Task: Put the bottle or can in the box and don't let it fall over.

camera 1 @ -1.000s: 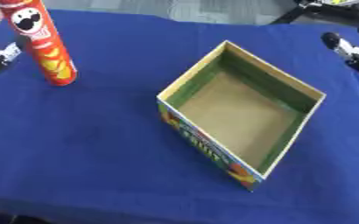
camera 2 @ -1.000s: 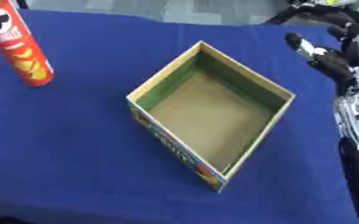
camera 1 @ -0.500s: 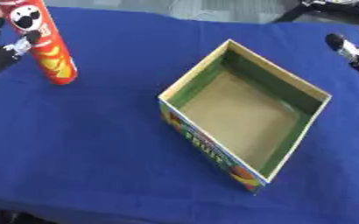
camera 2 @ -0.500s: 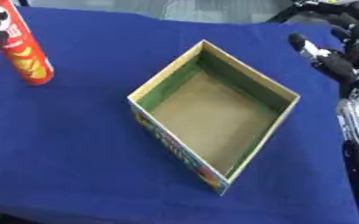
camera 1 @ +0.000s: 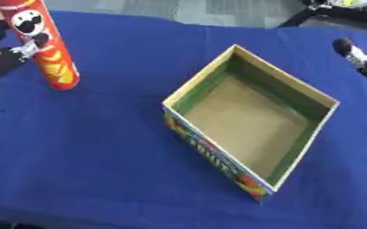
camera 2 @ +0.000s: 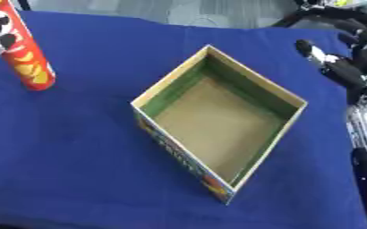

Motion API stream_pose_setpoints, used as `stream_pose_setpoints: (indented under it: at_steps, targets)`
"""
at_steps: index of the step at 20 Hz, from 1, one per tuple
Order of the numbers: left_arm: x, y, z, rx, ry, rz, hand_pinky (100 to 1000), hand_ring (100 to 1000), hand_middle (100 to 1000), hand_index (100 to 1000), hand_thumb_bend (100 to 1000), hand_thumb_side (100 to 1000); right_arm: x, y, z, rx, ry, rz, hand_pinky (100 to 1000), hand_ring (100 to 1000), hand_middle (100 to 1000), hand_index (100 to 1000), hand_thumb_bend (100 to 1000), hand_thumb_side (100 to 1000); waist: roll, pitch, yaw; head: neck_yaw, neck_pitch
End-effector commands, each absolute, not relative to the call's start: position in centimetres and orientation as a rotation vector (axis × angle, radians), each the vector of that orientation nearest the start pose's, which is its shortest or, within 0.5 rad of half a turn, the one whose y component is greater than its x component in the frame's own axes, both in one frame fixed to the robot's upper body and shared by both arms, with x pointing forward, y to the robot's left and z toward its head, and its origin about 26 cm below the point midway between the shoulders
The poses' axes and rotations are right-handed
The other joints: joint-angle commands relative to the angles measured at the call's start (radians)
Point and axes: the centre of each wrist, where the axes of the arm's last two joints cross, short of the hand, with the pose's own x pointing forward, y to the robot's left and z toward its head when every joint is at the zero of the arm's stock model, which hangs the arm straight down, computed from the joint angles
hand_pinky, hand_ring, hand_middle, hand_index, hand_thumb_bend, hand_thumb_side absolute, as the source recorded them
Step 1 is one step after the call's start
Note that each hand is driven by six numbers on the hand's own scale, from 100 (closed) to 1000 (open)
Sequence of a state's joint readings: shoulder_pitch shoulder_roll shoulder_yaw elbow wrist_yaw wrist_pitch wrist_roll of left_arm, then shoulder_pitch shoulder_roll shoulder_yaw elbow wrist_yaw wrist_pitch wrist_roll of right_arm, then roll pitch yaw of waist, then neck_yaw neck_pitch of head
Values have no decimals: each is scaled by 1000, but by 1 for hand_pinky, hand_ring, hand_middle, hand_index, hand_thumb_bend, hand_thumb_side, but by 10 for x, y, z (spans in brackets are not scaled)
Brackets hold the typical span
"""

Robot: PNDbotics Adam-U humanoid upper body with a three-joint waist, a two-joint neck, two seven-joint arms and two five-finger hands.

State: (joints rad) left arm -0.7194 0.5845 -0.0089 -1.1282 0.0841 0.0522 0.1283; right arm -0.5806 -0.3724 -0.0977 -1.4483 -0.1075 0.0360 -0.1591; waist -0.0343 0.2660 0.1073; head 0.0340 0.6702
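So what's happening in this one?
The robot's left hand is at the tall red can, which stands upright on the blue tablecloth at the far left, fingers against its side. The open cardboard box sits empty in the middle, apart from the can. The right hand hangs idle at the right edge, fingers relaxed. Nothing is in the box yet.

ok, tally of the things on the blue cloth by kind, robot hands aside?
Tall red cylindrical chip can, standing upright: 1
Open cardboard box with green inner walls and a printed colourful side, nothing in it: 1
Total: 2
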Motion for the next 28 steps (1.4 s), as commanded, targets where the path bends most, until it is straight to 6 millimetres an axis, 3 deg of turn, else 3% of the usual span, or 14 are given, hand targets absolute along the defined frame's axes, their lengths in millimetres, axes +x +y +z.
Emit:
stream_pose_setpoints:
  at_steps: [1, 28]
  targets:
    - [434, 364, 208, 541, -1845, -215, 892, 1000, 898, 880, 741, 426, 400, -307, 195, -289, -2047, 36, 734, 979, 1000, 810, 786, 317, 1, -13, -3, 0, -19]
    - [450, 352, 216, 603, -1874, -158, 872, 1000, 867, 851, 721, 413, 402, -303, 200, -263, -2059, 40, 735, 982, 1000, 808, 781, 300, -6, 21, -22, 17, -45]
